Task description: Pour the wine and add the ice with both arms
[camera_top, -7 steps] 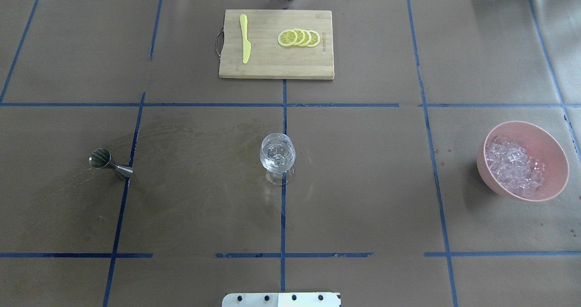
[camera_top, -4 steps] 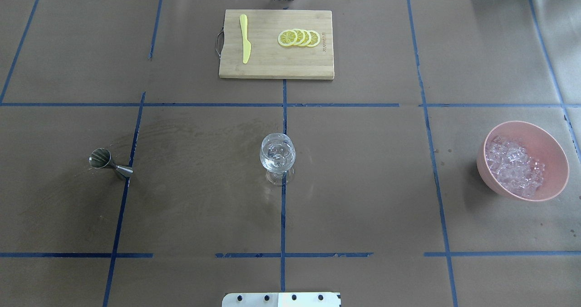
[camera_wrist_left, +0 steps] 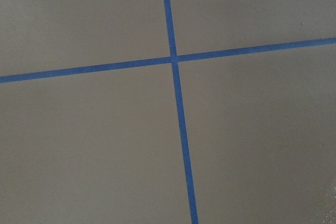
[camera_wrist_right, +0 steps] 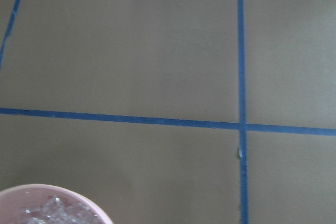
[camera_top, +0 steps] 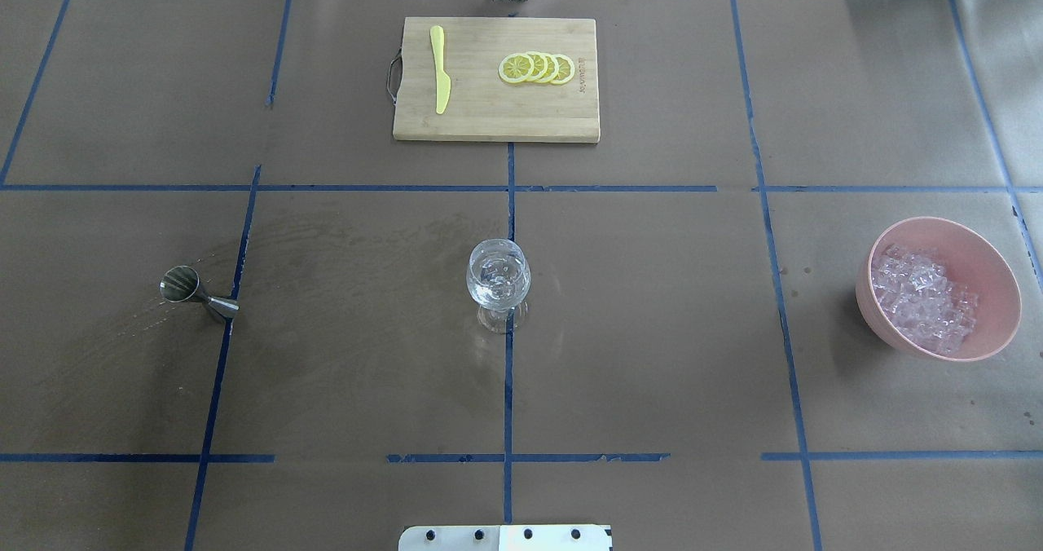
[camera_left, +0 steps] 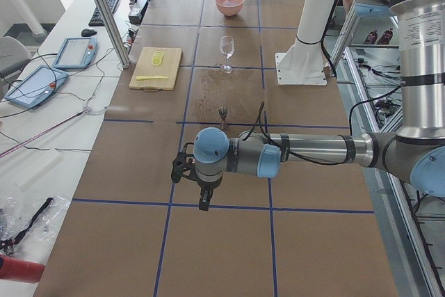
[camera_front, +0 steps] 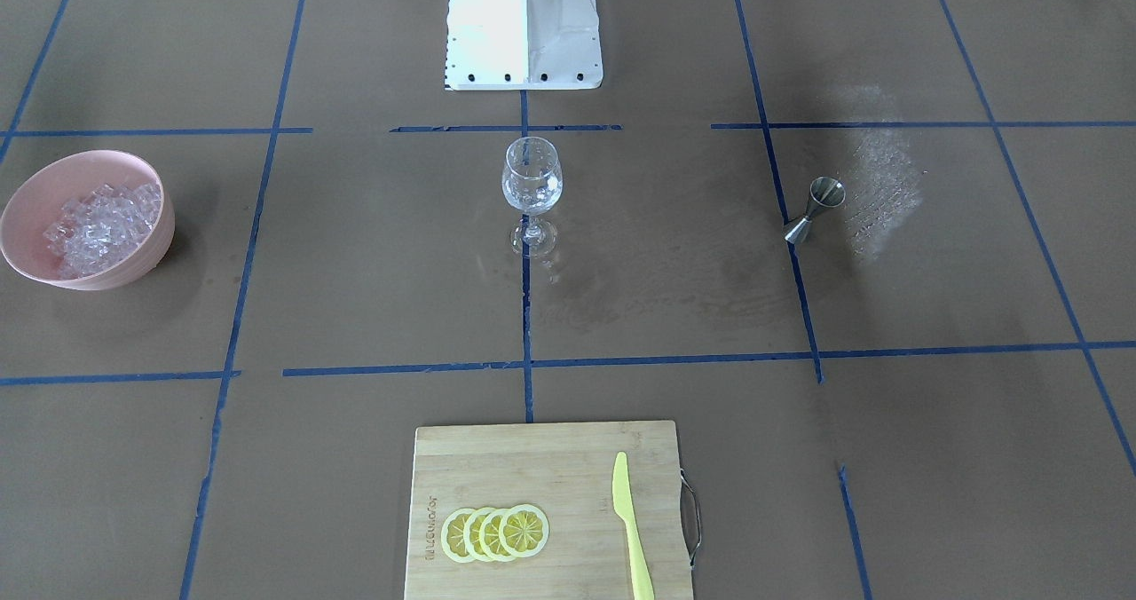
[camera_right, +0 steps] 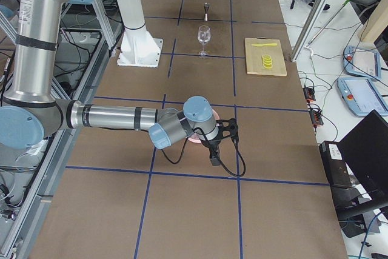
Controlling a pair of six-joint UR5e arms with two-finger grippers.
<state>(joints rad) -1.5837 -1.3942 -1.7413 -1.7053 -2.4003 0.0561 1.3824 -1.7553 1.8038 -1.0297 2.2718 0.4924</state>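
Table: brown paper, blue tape grid. Clock bearings are from the overhead view, glass at centre.

Left arm: reaches out level over the table in the left side view. Left gripper points down above a tape line, well apart from the jigger. It shows in that side view only, so I cannot tell the jaw state. Its wrist camera shows only a tape cross.

Right arm: same posture in the right side view. Right gripper points down just beside the bowl; jaw state also cannot be told.

White pedestal base: 6 o'clock.

Cutting board: 12 o'clock. It carries a burnt-in mark on its 3 o'clock side, too small to read.

Pink bowl: 3 o'clock, upright. It holds the ice, heaped toward its 9 o'clock side.

Wine glass: upright on the centre tape line; contents look clear.

Yellow knife: on the board, 9 o'clock side.

Lemon slices: four, overlapping, on the board.

Jigger: 9 o'clock, standing. Wine: none to be seen.
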